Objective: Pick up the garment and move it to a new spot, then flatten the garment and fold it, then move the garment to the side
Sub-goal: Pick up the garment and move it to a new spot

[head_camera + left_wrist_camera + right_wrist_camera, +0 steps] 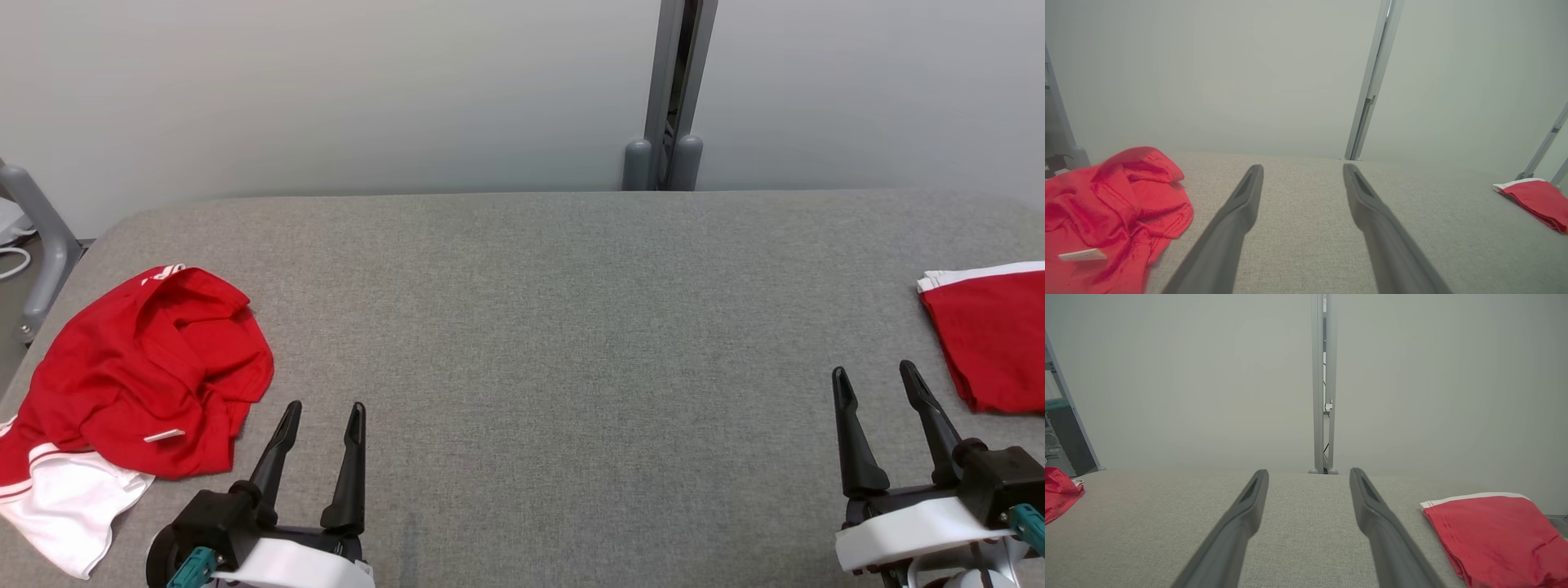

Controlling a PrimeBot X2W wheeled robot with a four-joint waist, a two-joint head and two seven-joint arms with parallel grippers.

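Evidently, the left gripper (324,406) and right gripper (873,369) are spread empty. The crumpled garment (147,367) is heaped just left of the left gripper, likely staged for pickup; a folded garment (992,339) is set far to its right.

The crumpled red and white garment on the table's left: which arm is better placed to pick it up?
Left. The crumpled red and white cloth garment lies beside the left gripper, fingers open. The right gripper stands across the grey fabric table, by a folded red garment.
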